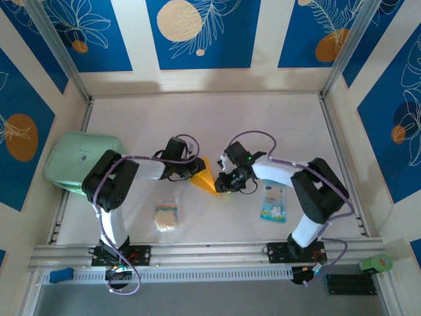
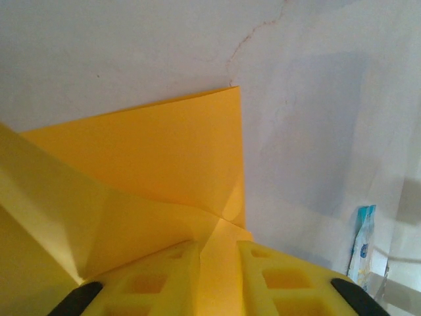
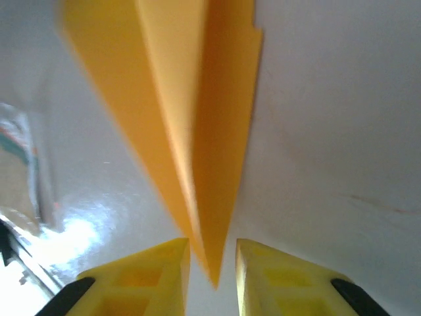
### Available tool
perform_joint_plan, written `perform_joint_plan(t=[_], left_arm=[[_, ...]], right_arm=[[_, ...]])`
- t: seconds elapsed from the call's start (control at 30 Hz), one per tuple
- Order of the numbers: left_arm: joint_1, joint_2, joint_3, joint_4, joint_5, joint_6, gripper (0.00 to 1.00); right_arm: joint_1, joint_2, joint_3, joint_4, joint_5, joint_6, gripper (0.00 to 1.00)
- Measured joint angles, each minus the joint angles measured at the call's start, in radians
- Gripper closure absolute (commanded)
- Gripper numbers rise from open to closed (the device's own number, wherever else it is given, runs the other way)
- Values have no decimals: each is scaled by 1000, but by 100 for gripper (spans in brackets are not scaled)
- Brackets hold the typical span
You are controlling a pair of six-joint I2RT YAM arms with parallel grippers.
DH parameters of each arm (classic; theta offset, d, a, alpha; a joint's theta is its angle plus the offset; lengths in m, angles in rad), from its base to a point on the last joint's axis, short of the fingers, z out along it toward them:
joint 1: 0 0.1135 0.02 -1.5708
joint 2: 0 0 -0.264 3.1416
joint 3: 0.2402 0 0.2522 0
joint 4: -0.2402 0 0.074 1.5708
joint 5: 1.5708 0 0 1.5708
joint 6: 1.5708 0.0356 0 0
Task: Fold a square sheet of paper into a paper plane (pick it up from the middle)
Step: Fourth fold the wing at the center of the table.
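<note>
My right gripper (image 3: pixel 213 260) stands slightly parted around the tip of the folded orange paper (image 3: pixel 197 99), which lies mid-table (image 1: pixel 197 118) between my arms. Whether my left gripper (image 2: pixel 217 263) pinches its other end I cannot tell. Closing off-crease, or pulling against the left, could skew the fold.

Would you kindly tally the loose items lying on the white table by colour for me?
Orange-yellow: 1, the folded paper
Blue and white: 1, the packet
Beige-yellow: 1, the spongy square
Pale green: 1, the box
Total: 4
</note>
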Motion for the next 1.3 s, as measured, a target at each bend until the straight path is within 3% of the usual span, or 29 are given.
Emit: perform_joint_plan(t=[0.17,0.47,1.3], left_arm=[[-1,1,14,-32,-10,-8,76],[-3,5,33,-66,-19,-18,76],[-5,9,39,-74,-18,-19,76]], right_arm=[[10,-63,15,16,-6,2,80],[61,42,51,27,-20,21,85],[60,121,47,53,-27,29,86]])
